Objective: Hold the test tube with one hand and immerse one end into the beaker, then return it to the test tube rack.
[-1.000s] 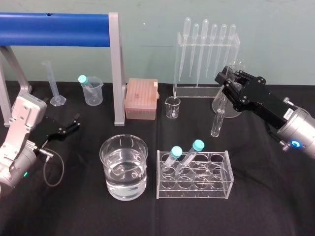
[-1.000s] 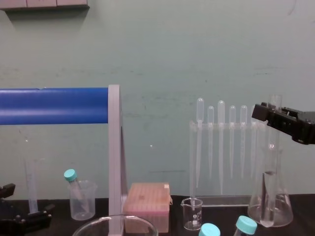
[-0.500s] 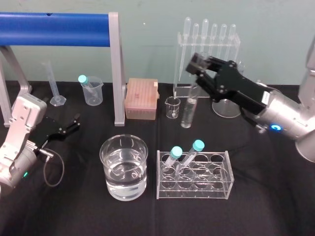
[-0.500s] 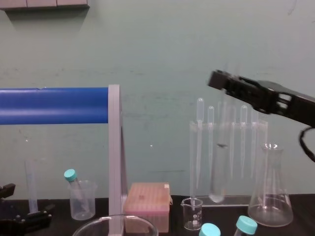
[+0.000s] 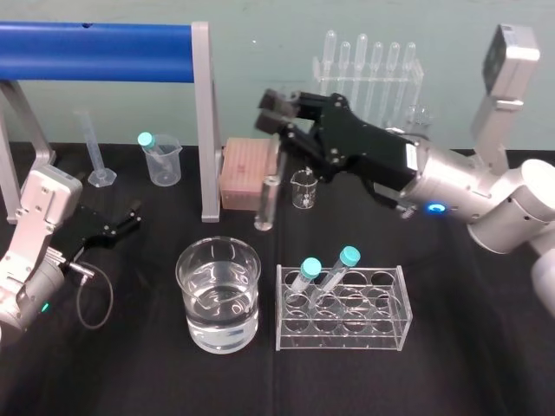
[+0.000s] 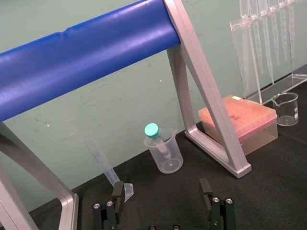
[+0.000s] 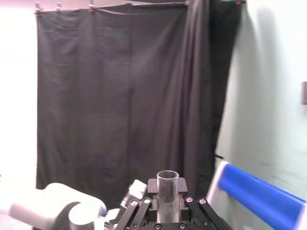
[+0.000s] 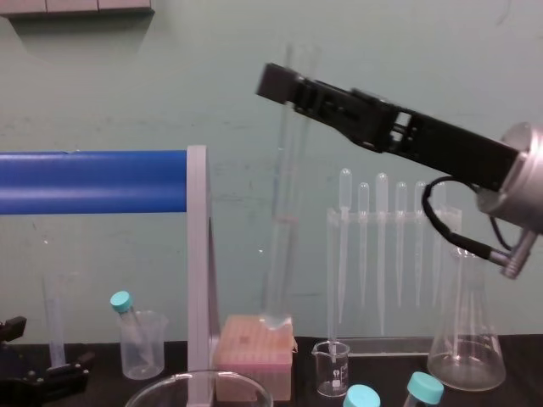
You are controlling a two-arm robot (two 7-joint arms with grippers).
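My right gripper (image 5: 279, 106) is shut on the upper part of the clear test tube (image 5: 267, 202), which hangs nearly upright above the table in front of the pink box. In the chest view the test tube (image 8: 283, 222) slants slightly below the right gripper (image 8: 285, 85). The right wrist view shows the test tube's open rim (image 7: 168, 187) between the fingers. The water-filled beaker (image 5: 218, 295) stands forward and to the left of the tube's lower end. To the beaker's right, the clear test tube rack (image 5: 388, 309) holds two teal-capped tubes. My left gripper (image 5: 128, 218) rests open at the left, as the left wrist view shows (image 6: 161, 194).
A blue bar on a grey frame (image 5: 205, 121) stands at the back left. Near it are a pink tip box (image 5: 243, 173), a small beaker (image 5: 303, 189), a pipette stand (image 5: 368, 87), a graduated cylinder (image 5: 94, 147) and a plastic beaker with a capped tube (image 5: 161, 159). A conical flask (image 8: 466, 331) stands back right.
My right gripper has carried the test tube leftward, from beside the conical flask, past the pipette stand, to in front of the pink box. The left arm has not moved.
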